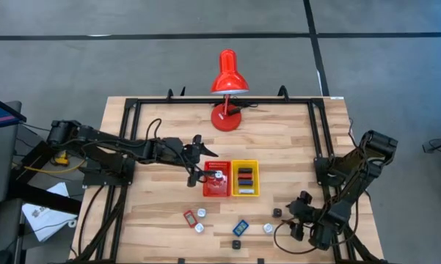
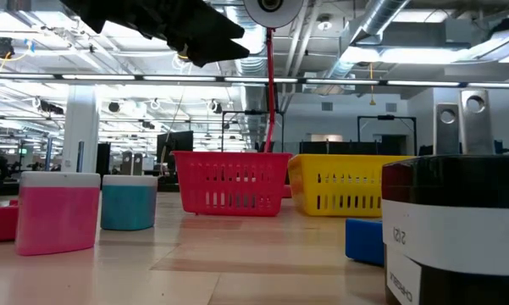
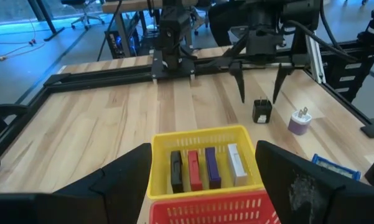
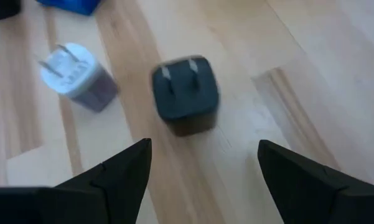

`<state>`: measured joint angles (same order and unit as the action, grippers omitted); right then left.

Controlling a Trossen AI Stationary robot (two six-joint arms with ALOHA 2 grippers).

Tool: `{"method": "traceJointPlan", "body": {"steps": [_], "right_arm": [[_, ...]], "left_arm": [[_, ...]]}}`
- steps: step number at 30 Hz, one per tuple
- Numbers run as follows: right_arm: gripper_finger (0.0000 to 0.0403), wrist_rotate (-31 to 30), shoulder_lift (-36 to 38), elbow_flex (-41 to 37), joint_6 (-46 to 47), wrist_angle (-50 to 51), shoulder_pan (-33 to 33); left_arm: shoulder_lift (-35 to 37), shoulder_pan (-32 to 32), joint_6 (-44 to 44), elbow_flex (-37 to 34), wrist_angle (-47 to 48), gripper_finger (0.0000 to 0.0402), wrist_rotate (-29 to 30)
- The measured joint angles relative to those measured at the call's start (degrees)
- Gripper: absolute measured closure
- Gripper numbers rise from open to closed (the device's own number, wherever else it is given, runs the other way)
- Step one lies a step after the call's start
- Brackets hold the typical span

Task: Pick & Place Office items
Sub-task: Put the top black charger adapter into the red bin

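The office items are small plug-like cubes and flat bars. A black cube (image 4: 185, 93) and a pale cube (image 4: 78, 78) stand on the wood ahead of my open right gripper (image 4: 204, 144), which touches nothing. In the high view this gripper (image 1: 293, 213) is just right of the black cube (image 1: 277, 213). My open left gripper (image 3: 204, 149) hovers empty over the red tray (image 1: 216, 183), by its left edge (image 1: 198, 176). Several bars (image 3: 202, 168) lie side by side in the yellow tray (image 3: 158, 149). A red bar (image 1: 189, 217), a blue bar (image 1: 240, 226) and more cubes lie near the near edge.
The red desk lamp (image 1: 227, 88) stands on its base at the far edge, behind the trays. A dark frame (image 1: 128, 110) runs along the table's sides. In the low view a pink cube (image 2: 58, 212), a teal cube (image 2: 129, 202) and a black cube (image 2: 457, 229) stand close to the camera.
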<state>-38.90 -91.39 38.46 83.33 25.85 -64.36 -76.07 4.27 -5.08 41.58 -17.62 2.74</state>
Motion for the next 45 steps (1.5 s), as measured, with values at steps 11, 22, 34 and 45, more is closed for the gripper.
{"method": "traceJointPlan", "body": {"steps": [11,22,34,45], "right_arm": [[0.0110,-6.00,-4.58,0.02,-2.34,-3.24,-0.17],[0.0110,-12.10,-12.67,0.15,-2.48,-9.61,-0.34],[0.0184,-12.63,-12.50,0.04,-2.28,-10.12,-0.33],[0.0270,-12.35,-7.04,-0.07,7.09,-7.23,2.62]], "left_arm": [[-0.02,0.00,0.00,0.00,-1.90,0.0118,0.00],[-0.02,0.00,0.00,0.02,-2.25,0.0118,0.00],[-0.02,0.00,0.00,0.02,-3.11,0.0118,0.01],[-0.03,0.00,-0.09,0.02,-3.09,0.0118,0.02]]}}
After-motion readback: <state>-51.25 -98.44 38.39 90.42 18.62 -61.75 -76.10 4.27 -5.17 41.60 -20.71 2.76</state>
